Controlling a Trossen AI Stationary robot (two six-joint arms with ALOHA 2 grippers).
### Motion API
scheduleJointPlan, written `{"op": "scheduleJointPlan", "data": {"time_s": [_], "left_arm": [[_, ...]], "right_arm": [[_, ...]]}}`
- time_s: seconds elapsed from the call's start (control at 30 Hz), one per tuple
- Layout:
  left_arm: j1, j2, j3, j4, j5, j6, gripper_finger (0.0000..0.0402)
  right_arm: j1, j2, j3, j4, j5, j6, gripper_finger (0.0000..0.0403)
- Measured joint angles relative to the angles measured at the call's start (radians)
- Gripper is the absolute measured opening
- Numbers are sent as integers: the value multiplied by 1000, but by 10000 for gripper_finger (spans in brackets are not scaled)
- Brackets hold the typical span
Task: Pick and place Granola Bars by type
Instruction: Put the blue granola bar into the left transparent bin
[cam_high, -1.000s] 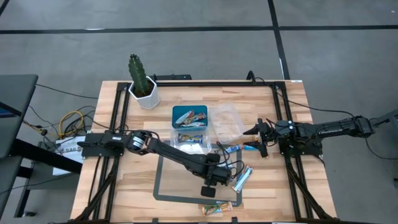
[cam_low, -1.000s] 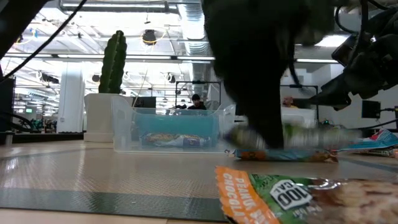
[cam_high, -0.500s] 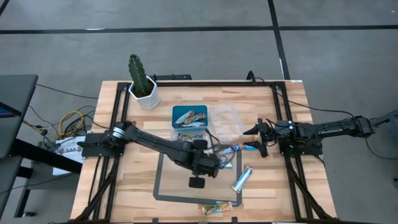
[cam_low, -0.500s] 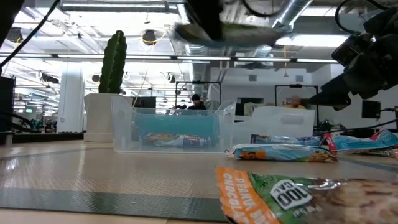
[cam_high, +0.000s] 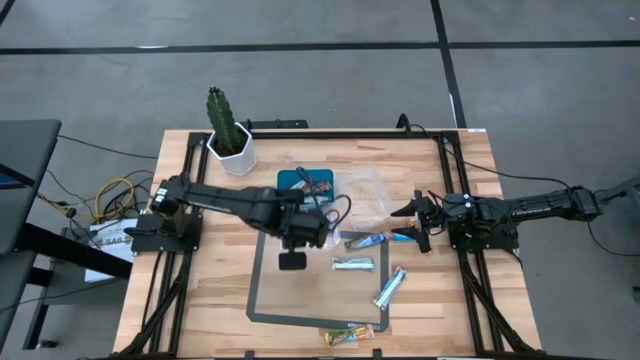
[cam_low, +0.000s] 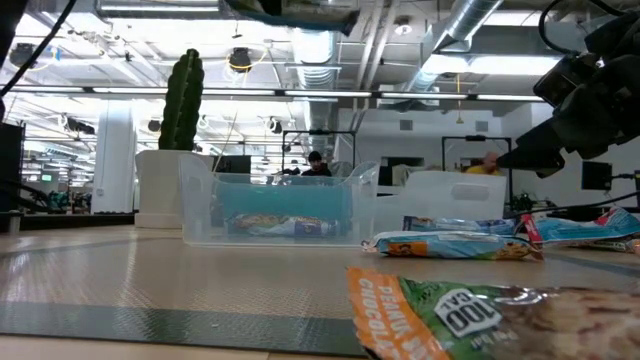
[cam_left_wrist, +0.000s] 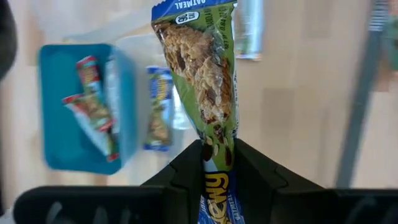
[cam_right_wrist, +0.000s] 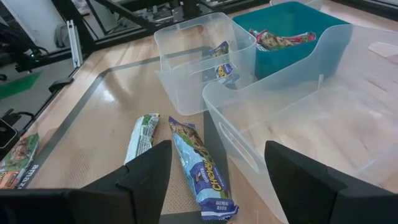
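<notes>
While carrying a bar (cam_left_wrist: 202, 81) clenched between its fingers, the left gripper (cam_left_wrist: 214, 163) hovers near the tubs (cam_right_wrist: 205, 56) to sort it. Jaws wide, the right gripper (cam_right_wrist: 214, 180) waits at the table's right edge.

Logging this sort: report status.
Left gripper shut on granola bar, above clear tub. Right gripper open, waiting beside table edge. Nothing blocking.

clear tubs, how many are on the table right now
2. A smaller clear tub sits right beside the teal tray, and a larger clear tub stands next to both. No other tub shows in any view.
</notes>
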Motion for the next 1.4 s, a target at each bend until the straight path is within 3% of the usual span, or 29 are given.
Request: {"op": "scheduleJointPlan", "data": {"time_s": [0.33,0.63,1.0,1.2,1.4], "left_arm": [[64,11,-5,-4,-56,21,73],[150,11,-239,137,-45,42,73],[208,11,-523,406,55,78,73],[223,11,-616,474,53,96,73],[218,11,-622,499,56,97,73]], "right_arm": [[0,0,0,0,0,0,249],[0,0,0,-2,0,0,249],[0,0,0,0,0,0,249],[0,0,0,0,0,0,249],[0,0,0,0,0,0,249]]}}
